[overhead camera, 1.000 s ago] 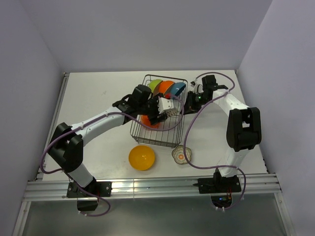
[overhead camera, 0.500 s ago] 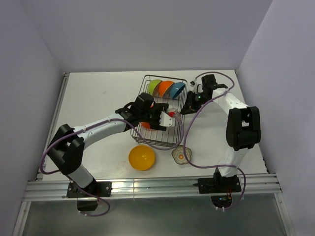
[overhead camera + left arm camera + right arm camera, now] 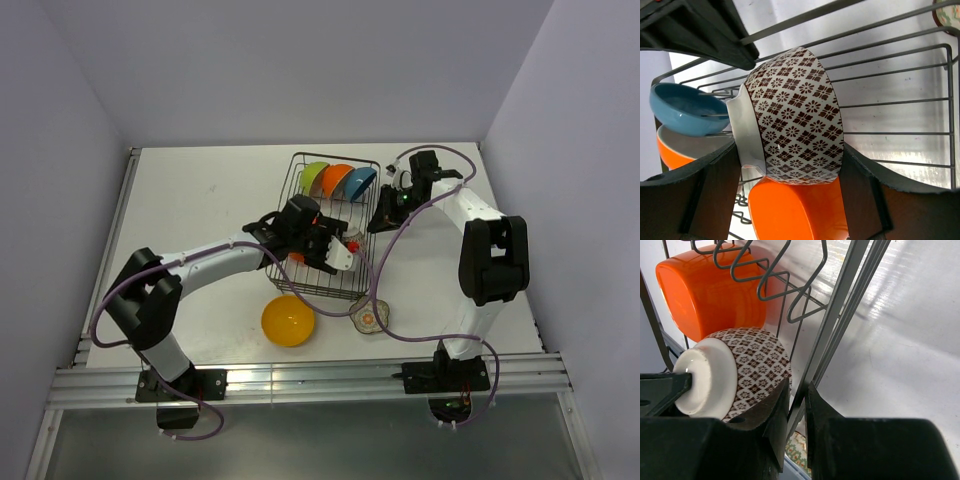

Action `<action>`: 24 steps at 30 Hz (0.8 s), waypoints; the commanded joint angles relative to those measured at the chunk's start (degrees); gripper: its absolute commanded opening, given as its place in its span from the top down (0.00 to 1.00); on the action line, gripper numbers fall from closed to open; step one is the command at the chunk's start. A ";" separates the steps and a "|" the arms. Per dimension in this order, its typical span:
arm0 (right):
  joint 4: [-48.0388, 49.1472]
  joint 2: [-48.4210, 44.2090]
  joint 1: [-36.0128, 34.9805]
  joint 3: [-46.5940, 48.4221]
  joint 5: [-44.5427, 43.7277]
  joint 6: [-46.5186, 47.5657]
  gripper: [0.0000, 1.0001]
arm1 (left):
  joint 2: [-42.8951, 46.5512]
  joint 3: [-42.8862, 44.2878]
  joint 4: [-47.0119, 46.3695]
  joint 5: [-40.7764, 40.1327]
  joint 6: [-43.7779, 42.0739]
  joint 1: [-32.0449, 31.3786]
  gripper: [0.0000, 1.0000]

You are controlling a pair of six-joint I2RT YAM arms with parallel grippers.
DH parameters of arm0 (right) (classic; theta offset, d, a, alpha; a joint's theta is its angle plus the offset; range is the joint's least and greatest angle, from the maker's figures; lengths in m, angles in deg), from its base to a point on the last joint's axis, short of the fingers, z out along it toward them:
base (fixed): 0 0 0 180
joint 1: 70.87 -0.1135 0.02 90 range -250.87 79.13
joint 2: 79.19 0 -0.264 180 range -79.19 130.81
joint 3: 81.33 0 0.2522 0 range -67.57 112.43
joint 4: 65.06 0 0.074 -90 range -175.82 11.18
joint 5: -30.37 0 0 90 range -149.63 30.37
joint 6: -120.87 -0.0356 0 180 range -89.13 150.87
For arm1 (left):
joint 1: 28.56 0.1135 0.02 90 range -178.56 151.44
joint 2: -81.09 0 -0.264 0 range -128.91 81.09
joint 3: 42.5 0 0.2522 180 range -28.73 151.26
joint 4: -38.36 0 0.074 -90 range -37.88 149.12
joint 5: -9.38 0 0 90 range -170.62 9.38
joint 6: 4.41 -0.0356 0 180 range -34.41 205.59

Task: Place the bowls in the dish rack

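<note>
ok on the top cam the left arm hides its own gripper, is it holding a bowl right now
observer: yes, the left gripper is shut on the brown patterned bowl, held on edge.
operator: what's under it
observer: an orange bowl, lying in the dish rack.
operator: and the other arm
observer: the right gripper is shut on the rack's side wire, which runs between its fingers.
</note>
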 commanded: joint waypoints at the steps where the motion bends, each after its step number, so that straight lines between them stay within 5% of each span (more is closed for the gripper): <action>1: 0.68 -0.38 -0.37 3.10 1.28 4.82 1.00 | 0.19 2.91 -2.65 0.56 -3.56 -0.32 1.00; 17: -0.29 0.14 -0.46 3.80 1.63 5.44 1.00 | -6.66 2.91 -9.59 -7.43 -5.94 -1.82 0.99; 19: -0.37 0.14 -0.46 3.80 1.71 5.44 1.00 | -6.93 3.17 -8.89 -7.79 -6.37 -1.82 0.88; 22: -0.46 0.14 -0.37 4.06 1.45 5.70 1.00 | -7.37 4.49 -6.01 -7.17 -5.85 -1.82 0.42; 24: -0.72 0.32 -0.46 4.41 1.45 5.70 1.00 | -7.55 4.93 -5.37 -7.00 -5.76 -1.91 0.34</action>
